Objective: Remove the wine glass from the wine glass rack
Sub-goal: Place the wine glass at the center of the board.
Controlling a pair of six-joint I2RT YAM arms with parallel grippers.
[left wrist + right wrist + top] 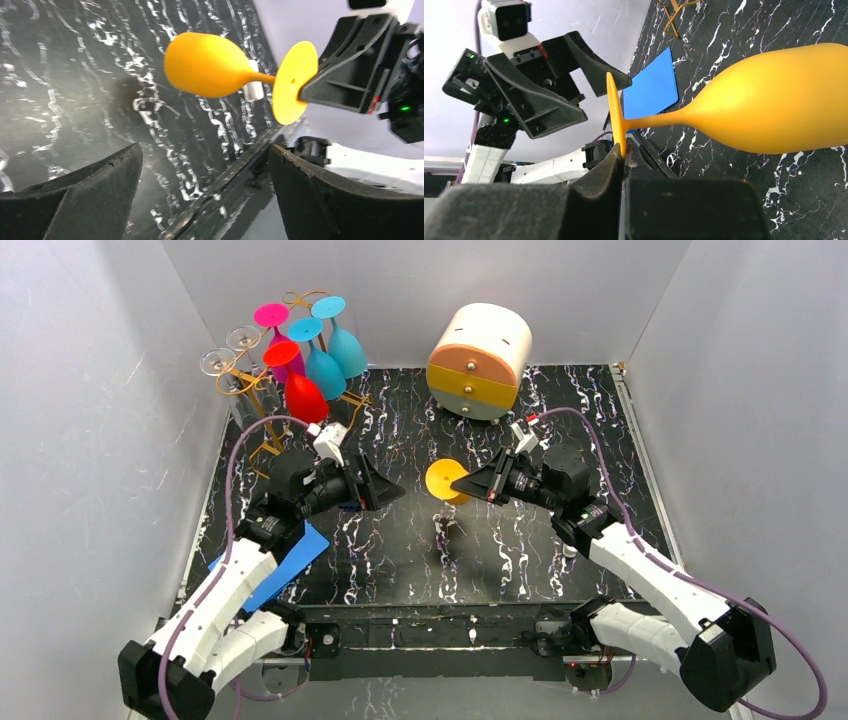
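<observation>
My right gripper [478,484] is shut on the round foot of a yellow wine glass [443,482], held upside down above the black marbled table [540,560]. In the right wrist view my gripper [623,152] pinches the foot's rim, and the glass's bowl [774,100] points right. My left gripper [385,488] is open and empty, just left of the glass. In the left wrist view the glass [210,65] hangs ahead, above the gap between my gripper's [205,165] jaws. The gold wire wine glass rack [262,390] stands at the back left, holding red, pink, blue and clear glasses.
A round cream-and-orange drawer box [480,360] stands at the back centre. A blue card [285,560] lies under my left arm; it also shows in the right wrist view [651,90]. White walls close in the table on three sides.
</observation>
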